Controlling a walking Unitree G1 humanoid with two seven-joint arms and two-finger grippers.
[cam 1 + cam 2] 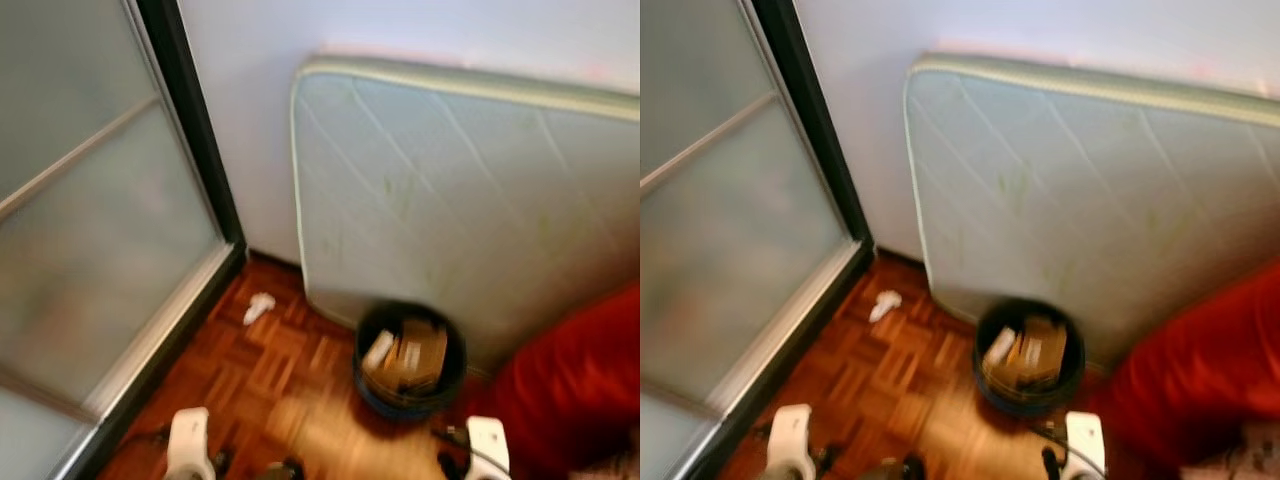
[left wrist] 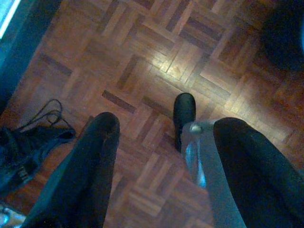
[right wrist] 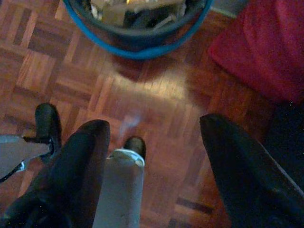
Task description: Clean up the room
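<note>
Search step: both grippers — left gripper (image 2: 161,142) and right gripper (image 3: 154,152) — hang spread, empty. Crumpled white paper scrap (image 1: 259,306) lies by the floor's door-track edge; next, approach it, then the round black waste bin (image 1: 409,398).

You are seeing two white, rounded wrist housings at the head views' bottom edge, left (image 1: 188,440) and right (image 1: 489,442), a thin black cable trailing by the right; long matte-black fingers (image 2: 90,166) are showing in the wrist views.
</note>
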